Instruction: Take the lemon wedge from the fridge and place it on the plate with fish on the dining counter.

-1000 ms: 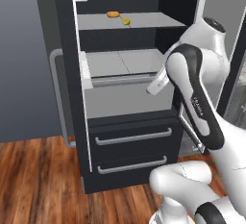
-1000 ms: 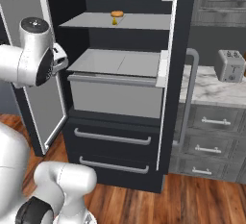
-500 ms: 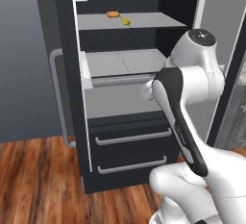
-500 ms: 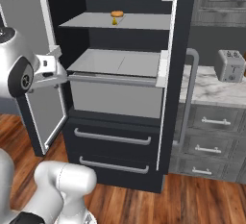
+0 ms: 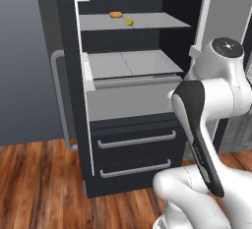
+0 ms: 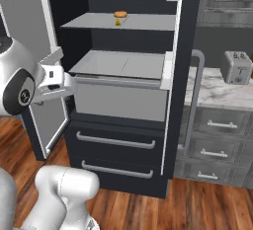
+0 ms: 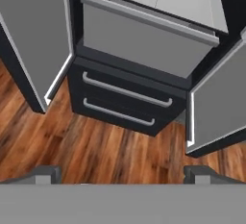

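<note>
Left base view: fridge (image 5: 133, 105) standing open across the middle of the frame, doors swung wide. Lemon wedge (image 5: 129, 21) lying on the upper grey shelf (image 5: 147, 22), top centre, just beside the flat round orange item (image 5: 115, 14) and right of it. White arm filling the lower right, elbow folded high, well below the shelf.

Right base view: same shelf seen near the top centre, lemon wedge (image 6: 118, 22) just in front of the orange item (image 6: 120, 14). Hand visible at mid left, level with the grey bin (image 6: 121, 98), well apart from the fruit. Toaster (image 6: 237, 67) on the marble counter at right, of no concern here.

Hand view: looking down on the two lower drawers (image 7: 122, 104) and the wood floor (image 7: 96, 146). Gripper (image 7: 120, 175) at the bottom edge, fingertips (image 7: 45, 174) far apart, jaws wide open and holding nothing.

Judged step: the approach to the fruit, barely begun, with pick-up and carry to the plate not yet done. Next move likely calls for raising and levelling the hand to shelf height, reaching in, and closing narrowly on the tiny wedge without nudging the orange item.
</note>
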